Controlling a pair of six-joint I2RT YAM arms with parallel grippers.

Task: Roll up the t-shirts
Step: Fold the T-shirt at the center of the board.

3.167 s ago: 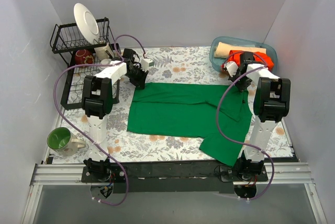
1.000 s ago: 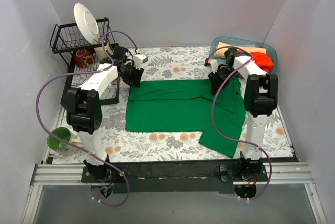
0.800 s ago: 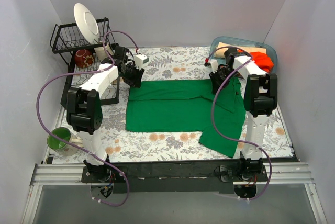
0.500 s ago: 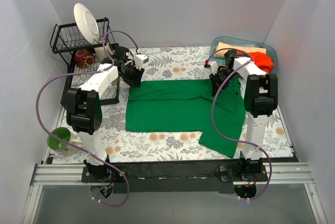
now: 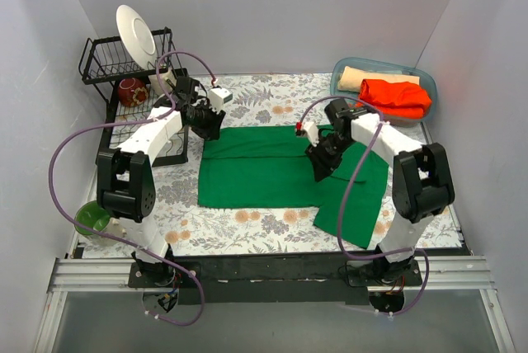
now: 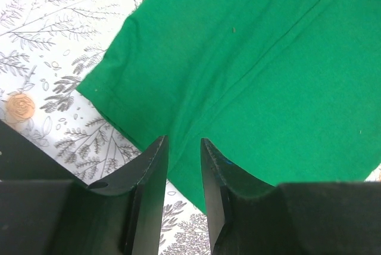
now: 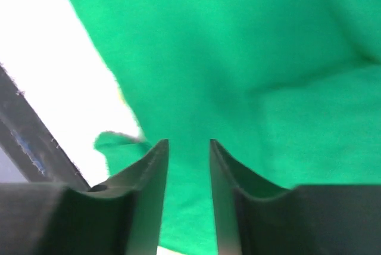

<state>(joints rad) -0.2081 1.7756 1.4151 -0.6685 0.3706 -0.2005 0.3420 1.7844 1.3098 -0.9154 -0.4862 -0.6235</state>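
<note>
There are three t-shirts: one green t-shirt (image 5: 272,167) spread on the bench (image 5: 272,97), one orange-red t-shirt (image 5: 396,97) and one tan t-shirt (image 5: 363,77), both in one blue tub (image 5: 340,89). One dish rack (image 5: 111,60) holds one white plate (image 5: 136,35) and one red cup (image 5: 130,91). One green mug (image 5: 91,219) stands on the bench.

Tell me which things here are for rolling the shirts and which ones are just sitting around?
For the job:
- green t-shirt, spread on the table
- orange-red t-shirt, in the blue bin
- tan t-shirt, rolled, in the same bin

Just lying about:
- green mug
- white plate, standing in the black dish rack
- dark red cup
</note>
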